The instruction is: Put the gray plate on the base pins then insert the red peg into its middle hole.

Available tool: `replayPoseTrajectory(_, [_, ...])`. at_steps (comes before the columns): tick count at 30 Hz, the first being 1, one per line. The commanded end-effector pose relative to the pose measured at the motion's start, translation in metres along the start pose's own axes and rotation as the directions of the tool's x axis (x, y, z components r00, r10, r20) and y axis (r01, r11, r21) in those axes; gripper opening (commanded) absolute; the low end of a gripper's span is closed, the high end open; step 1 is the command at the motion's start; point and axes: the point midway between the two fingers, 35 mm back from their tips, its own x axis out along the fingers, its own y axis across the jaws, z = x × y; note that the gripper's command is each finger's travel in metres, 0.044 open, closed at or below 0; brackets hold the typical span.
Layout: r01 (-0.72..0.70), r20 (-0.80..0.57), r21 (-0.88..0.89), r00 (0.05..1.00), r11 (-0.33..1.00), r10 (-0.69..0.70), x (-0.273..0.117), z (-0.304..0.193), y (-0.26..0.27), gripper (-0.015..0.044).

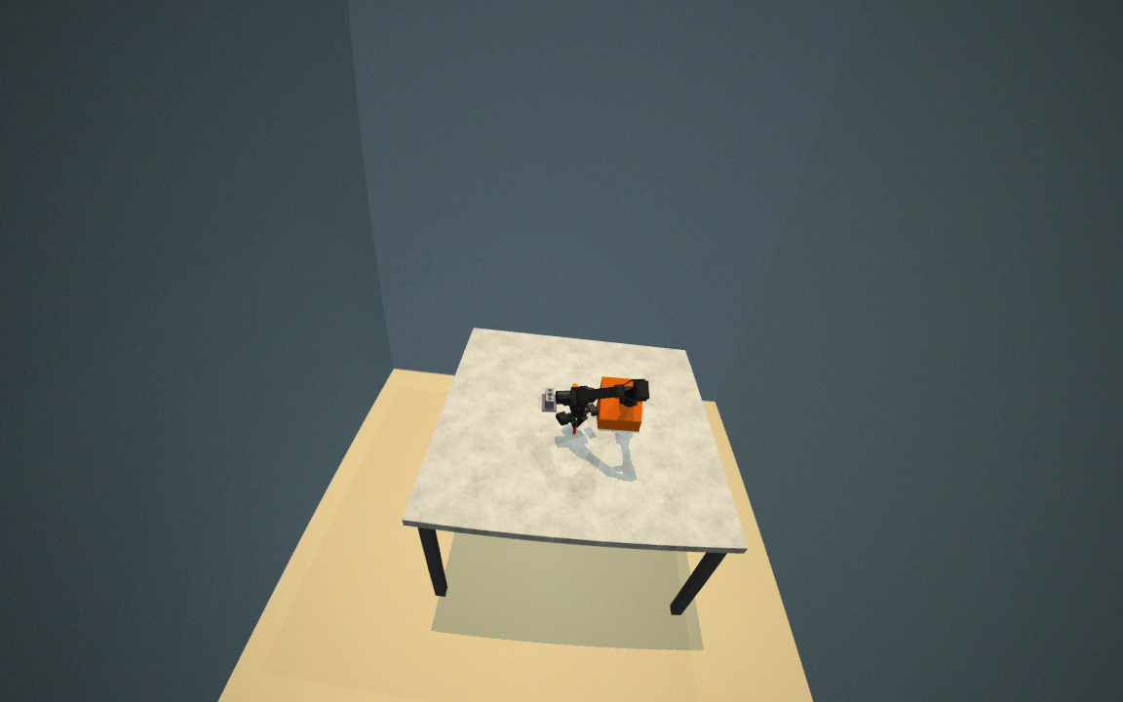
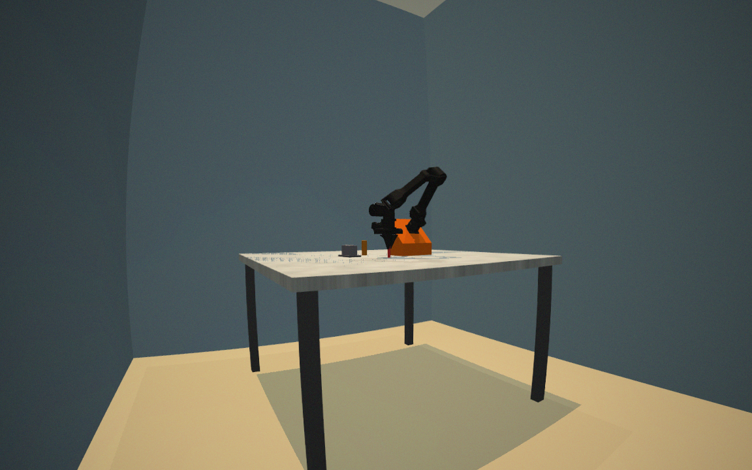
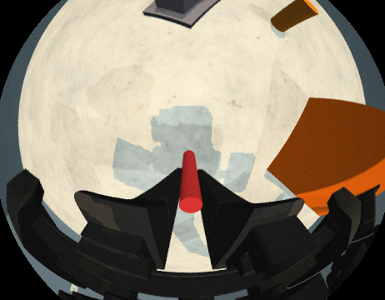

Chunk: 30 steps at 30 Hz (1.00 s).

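Observation:
My gripper [image 1: 577,424] [image 2: 389,247] [image 3: 189,172] is shut on the red peg. The red peg [image 1: 574,430] [image 2: 389,253] [image 3: 190,189] stands upright between the fingertips, its lower end at or very near the table top. The gray plate [image 1: 549,395] [image 2: 348,250] [image 3: 172,5] shows as the top of a gray block over the dark base [image 2: 359,256] [image 3: 190,21], left of the gripper in the top and exterior views and ahead of it in the wrist view. It looks level; dark dots show on its top in the top view. The two pins cannot be made out.
An orange cylinder [image 1: 575,384] [image 2: 364,247] [image 3: 290,17] stands upright behind the gripper in the top view. A large orange block [image 1: 619,420] [image 2: 412,249] [image 3: 334,142] stands close to the gripper's right, under the arm. The pale table [image 1: 495,488] [image 2: 320,271] carries everything.

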Motion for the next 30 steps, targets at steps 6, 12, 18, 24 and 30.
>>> replayPoseTrajectory(6, [0.004, 0.008, 0.002, 1.000, 1.000, -0.004, -0.018, 0.004, 0.002, 0.0000])
replayPoseTrajectory(12, [0.006, 0.012, 0.002, 1.000, 1.000, -0.006, -0.036, 0.006, 0.004, 0.0000])
replayPoseTrajectory(18, [0.007, 0.014, 0.002, 1.000, 1.000, -0.007, -0.055, 0.008, 0.005, 0.0000])
replayPoseTrajectory(24, [0.007, 0.012, 0.003, 1.000, 1.000, -0.007, -0.074, 0.009, 0.006, 0.0000])
replayPoseTrajectory(30, [0.006, 0.012, 0.008, 1.000, 1.000, -0.006, -0.071, 0.015, 0.009, 0.0000])
